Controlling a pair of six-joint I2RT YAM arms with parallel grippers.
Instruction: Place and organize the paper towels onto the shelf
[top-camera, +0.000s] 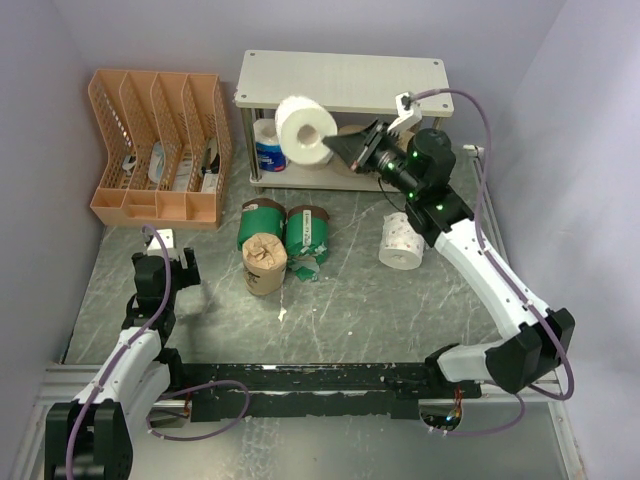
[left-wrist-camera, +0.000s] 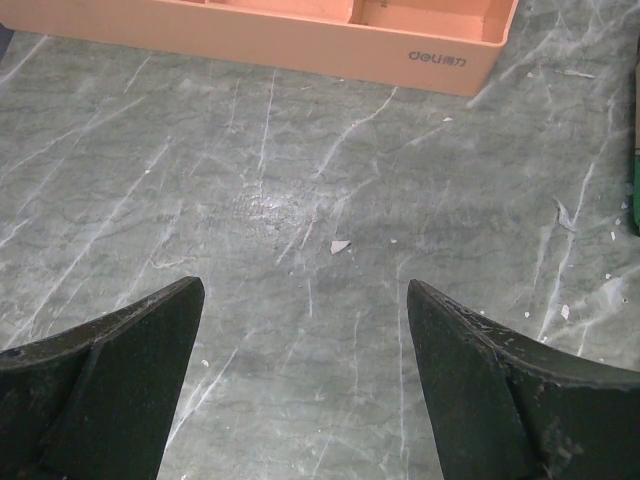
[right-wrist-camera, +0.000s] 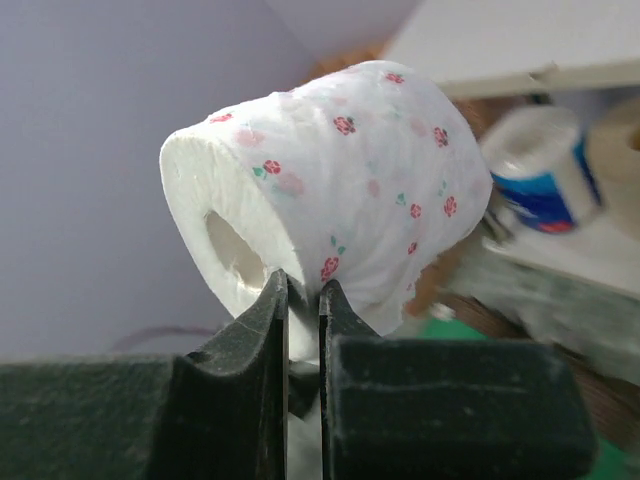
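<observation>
Much of the shelf's (top-camera: 340, 80) lower tier is sitting hidden behind the right fingers (top-camera: 345, 148) and the white patterned roll (top-camera: 305, 130) they are gripping. Only a blue-and-white roll (top-camera: 268, 152) at its left end and parts of tan rolls (right-wrist-camera: 622, 140) are showing there, and how many more are standing behind cannot be told. In the right wrist view the background is lying out of focus, and the frame edge is cutting off a tan roll. The right fingers are pinching narrowly on a fold at the patterned roll's lower edge, so the roll is hanging in the air just beyond the fingertips, in front of the shelf's left half; whether it is touching the shelf cannot be told. The left fingers (top-camera: 167, 270) are standing wide apart and holding nothing, low over the bare worktop (top-camera: 350, 310) near the orange file organizer (top-camera: 160, 150). The right edge of the left wrist view is clipping a green shape (left-wrist-camera: 634, 190). On the worktop between the arms a pair of green-wrapped rolls (top-camera: 262, 222), a brown-paper roll (top-camera: 265, 262) and another white roll (top-camera: 403, 242) are lying, well apart from both sets of fingers.
</observation>
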